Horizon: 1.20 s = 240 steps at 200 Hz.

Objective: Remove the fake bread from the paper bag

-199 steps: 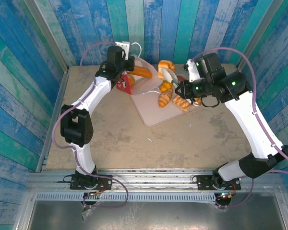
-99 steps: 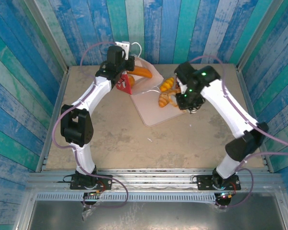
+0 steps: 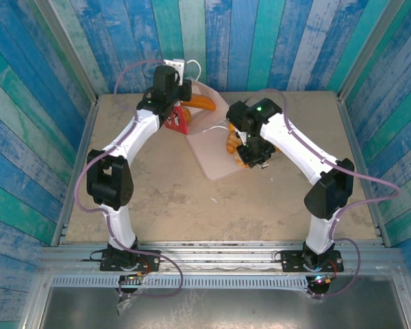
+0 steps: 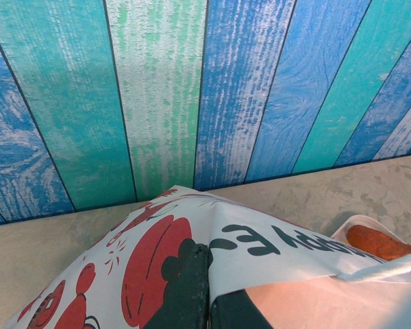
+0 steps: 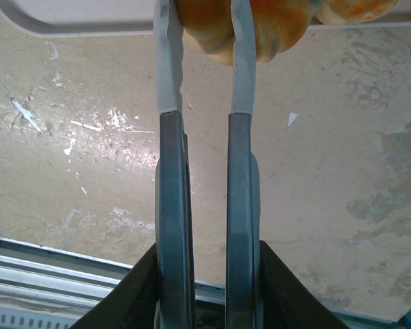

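- Left gripper (image 4: 207, 259) is clenched on the paper bag (image 4: 157, 253) by the bench's far edge; a long loaf (image 3: 204, 103) lies in its mouth.
- Right gripper (image 5: 204, 27) clasps a pastry (image 5: 274, 27) at the tray (image 3: 209, 163) edge; next, probably release, then fetch the loaf.

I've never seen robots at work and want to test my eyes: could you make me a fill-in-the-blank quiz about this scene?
1. The left end effector pinches a white paper gift bag printed with ___ fruit.
2. The right end effector grips a glossy toy pastry coloured ___.
3. The bag's cord handle is ___.
Missing words: red; orange; white.
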Each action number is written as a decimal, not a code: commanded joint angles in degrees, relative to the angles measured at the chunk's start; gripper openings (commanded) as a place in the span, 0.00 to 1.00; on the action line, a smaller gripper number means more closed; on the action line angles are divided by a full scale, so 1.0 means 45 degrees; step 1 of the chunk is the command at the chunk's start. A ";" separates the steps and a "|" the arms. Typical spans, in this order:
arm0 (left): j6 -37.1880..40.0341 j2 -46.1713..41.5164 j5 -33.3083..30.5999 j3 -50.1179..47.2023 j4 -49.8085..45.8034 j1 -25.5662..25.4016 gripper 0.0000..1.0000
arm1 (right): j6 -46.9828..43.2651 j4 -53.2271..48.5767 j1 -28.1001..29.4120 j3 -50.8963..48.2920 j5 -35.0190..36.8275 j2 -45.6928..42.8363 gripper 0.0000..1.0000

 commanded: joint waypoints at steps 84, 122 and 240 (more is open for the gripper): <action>-0.0249 0.0586 -0.0181 0.0220 -0.0559 -0.0029 0.00 | -0.0415 -0.0090 -0.0034 0.1253 0.0577 0.1425 0.27; -0.0254 0.0602 -0.0126 0.0199 -0.0557 -0.0029 0.00 | -0.0432 -0.0126 -0.0008 0.1500 0.0606 0.1812 0.30; -0.0255 0.0535 -0.0044 0.0121 -0.0538 -0.0030 0.00 | -0.0445 -0.0694 0.0049 0.1179 0.0892 0.2159 0.31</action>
